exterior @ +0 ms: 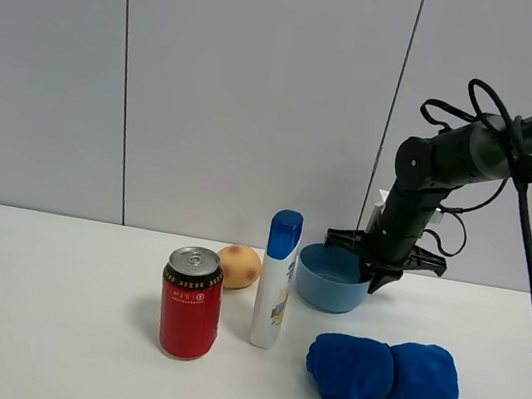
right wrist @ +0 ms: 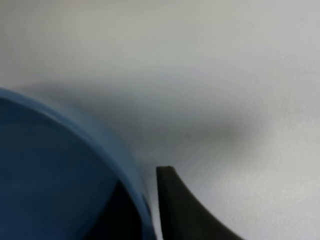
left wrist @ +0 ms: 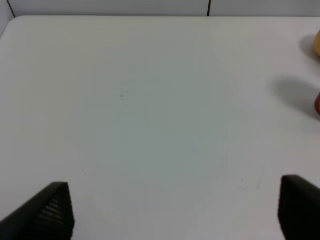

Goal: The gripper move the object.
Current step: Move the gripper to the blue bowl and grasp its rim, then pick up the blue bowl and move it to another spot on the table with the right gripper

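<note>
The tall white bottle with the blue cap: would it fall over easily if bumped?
Probably yes: the bottle stands upright, tall and narrow, so a push near its cap would likely tip it. It might then knock the red can close beside it. Its smooth plastic looks slippery.

A pale grey panelled wall (exterior: 253, 86) fills the back, split by 2 thin vertical seams (exterior: 124, 86). Below it a plain white counter (exterior: 43, 326) spans the full width, meeting the wall in a straight line. Soft, even light leaves faint shadows.
</note>
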You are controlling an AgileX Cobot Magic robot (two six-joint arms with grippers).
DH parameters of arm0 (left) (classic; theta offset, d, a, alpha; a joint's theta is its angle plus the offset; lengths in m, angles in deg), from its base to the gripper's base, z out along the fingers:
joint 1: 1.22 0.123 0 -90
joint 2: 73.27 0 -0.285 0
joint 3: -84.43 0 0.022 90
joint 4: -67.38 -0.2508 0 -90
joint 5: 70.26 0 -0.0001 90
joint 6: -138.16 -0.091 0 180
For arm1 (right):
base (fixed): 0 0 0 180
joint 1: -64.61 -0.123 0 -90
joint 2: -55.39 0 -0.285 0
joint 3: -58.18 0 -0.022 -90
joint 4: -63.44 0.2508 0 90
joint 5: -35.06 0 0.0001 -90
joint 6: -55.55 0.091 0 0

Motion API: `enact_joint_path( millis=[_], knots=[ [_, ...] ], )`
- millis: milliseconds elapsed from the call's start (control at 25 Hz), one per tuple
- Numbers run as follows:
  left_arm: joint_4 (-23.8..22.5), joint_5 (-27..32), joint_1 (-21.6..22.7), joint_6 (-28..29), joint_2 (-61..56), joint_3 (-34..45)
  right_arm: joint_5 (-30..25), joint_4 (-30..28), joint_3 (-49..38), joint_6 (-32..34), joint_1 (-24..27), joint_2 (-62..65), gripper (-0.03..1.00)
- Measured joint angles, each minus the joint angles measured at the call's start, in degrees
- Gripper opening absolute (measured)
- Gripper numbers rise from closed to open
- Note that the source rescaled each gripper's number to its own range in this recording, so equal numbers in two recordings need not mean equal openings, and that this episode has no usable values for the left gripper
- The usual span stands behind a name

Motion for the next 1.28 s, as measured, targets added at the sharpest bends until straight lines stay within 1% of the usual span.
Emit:
enact_joint_path(
  millis=[120,280,520,600,800,1000,1120,1280],
  knots=[
    [0.0,0.0,0.0,0.0,0.0,0.0,0.1,0.0,0.0,0.0,0.0,0.0,0.01],
    [0.0,0.0,0.0,0.0,0.0,0.0,0.1,0.9,0.0,-1.4,0.0,0.0,0.00],
    [0.0,0.0,0.0,0.0,0.0,0.0,-0.6,6.5,0.0,-5.4,0.0,0.0,0.00],
    [0.0,0.0,0.0,0.0,0.0,0.0,-0.9,7.1,0.0,-6.2,0.0,0.0,0.00],
    [0.0,0.0,0.0,0.0,0.0,0.0,-1.4,4.2,0.0,-6.5,0.0,1.7,0.00],
    [0.0,0.0,0.0,0.0,0.0,0.0,-2.3,0.5,0.0,-6.6,0.0,7.9,0.00],
    [0.0,0.0,0.0,0.0,0.0,0.0,-4.0,0.2,0.0,-8.1,0.0,11.9,0.00],
    [0.0,0.0,0.0,0.0,0.0,0.0,-6.7,1.8,0.0,-10.9,0.0,17.3,0.00]
  ],
)
